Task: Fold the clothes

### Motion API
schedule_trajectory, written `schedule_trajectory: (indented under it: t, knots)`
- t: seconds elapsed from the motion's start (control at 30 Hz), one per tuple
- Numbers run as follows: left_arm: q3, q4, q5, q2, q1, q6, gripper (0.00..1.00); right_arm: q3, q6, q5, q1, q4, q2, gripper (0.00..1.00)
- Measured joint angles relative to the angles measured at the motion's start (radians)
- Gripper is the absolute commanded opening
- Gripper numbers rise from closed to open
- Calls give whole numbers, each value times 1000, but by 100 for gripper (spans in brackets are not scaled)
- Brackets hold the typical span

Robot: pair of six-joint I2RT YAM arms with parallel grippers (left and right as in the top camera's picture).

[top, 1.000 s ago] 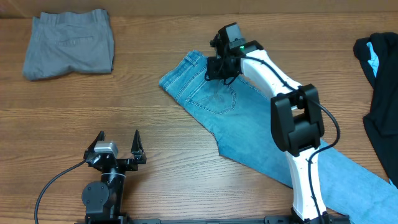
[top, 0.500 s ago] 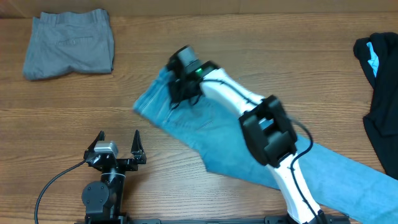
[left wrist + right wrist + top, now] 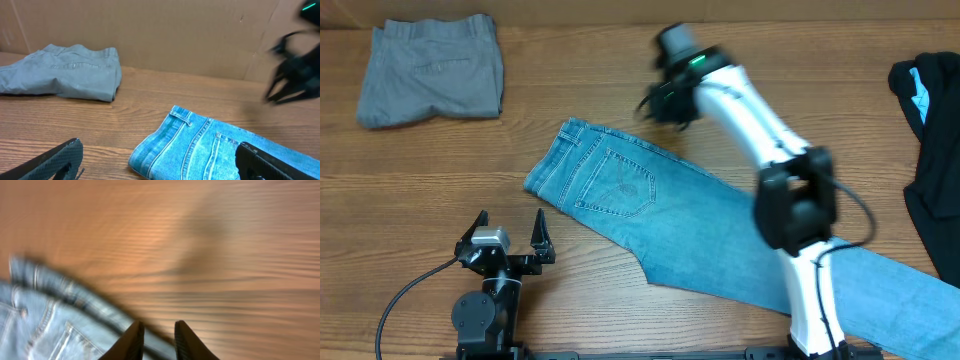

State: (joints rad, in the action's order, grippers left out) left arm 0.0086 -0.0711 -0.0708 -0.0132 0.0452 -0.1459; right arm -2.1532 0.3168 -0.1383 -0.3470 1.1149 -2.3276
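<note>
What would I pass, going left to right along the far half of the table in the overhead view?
The grey trousers → right claw → black garment. The light blue jeans stretch across too much of that span to place.

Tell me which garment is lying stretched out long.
The light blue jeans, running diagonally across the middle; the grey trousers are folded compactly, the black garment lies bunched at the edge.

Right gripper blurred w/ motion; jeans leg cut off btm-rt edge.
</note>
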Motion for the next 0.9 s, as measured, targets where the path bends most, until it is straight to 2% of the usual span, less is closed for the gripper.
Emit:
schedule_trajectory:
  t: [0.13,0.2,0.27,0.57,0.63,0.83,0.9]
  knots:
    - [0,0,0,0,0,0,100,-17,33,27,130,59,103,47]
    - [0,0,0,0,0,0,100,-26,3,8,161,82,140,61]
    - [0,0,0,0,0,0,100,-26,-42,-26,162,84,160,68]
    - [0,0,0,0,0,0,100,164,-191,-147,53,-90,137,70]
    - [0,0,0,0,0,0,100,204,-236,-191,35,-108,119,72]
    - [0,0,0,0,0,0,100,288,-330,-228,-21,-202,68,90]
    - [0,0,0,0,0,0,100,311,-346,-223,-42,-240,55,91]
